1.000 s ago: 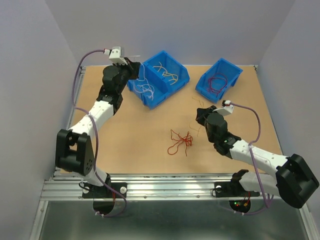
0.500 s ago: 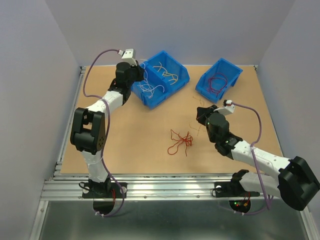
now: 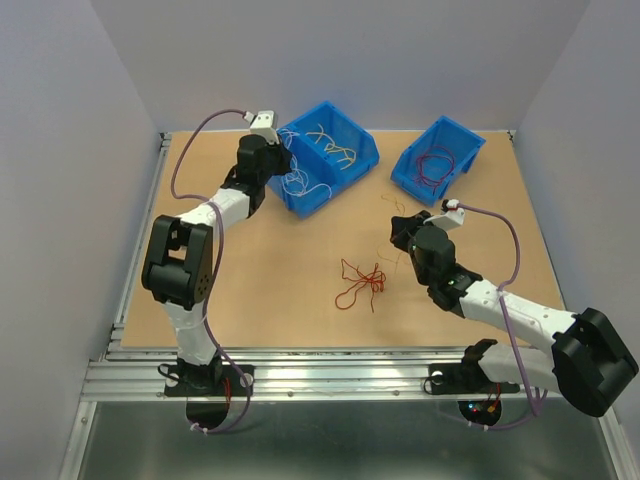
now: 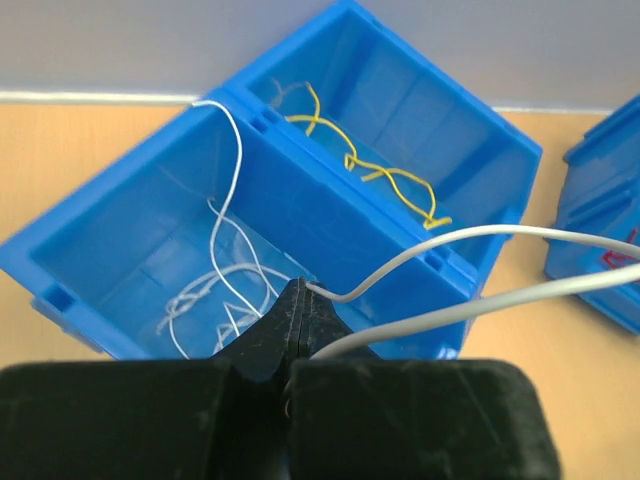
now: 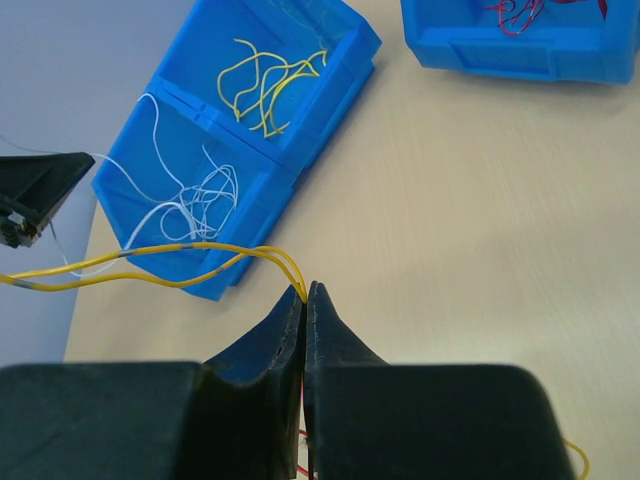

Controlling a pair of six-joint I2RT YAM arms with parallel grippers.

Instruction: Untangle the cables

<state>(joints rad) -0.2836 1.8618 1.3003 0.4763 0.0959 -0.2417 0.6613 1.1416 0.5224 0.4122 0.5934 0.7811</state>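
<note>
My left gripper (image 4: 300, 290) is shut on a white cable (image 4: 430, 245), which arcs off to the right above the double blue bin (image 4: 480, 130). Several white cables (image 4: 215, 290) lie in that bin's near compartment and yellow cables (image 4: 370, 165) in its far one. In the top view the left gripper (image 3: 283, 160) hangs over the bin's left end. My right gripper (image 5: 306, 292) is shut on a looped yellow cable (image 5: 180, 250) that trails left. It hovers over mid-table (image 3: 398, 232), right of a red cable tangle (image 3: 360, 280).
A single blue bin (image 3: 450, 140) at the back right holds red cables (image 3: 432, 162). The double blue bin (image 3: 365, 150) stands at the back centre. Grey walls close the table on three sides. The left arm's elbow (image 3: 180, 265) stands folded near the left edge.
The left arm has folded up and its gripper has swung right and down over the white compartment with the white cable. The right gripper has stayed near the red tangle.
</note>
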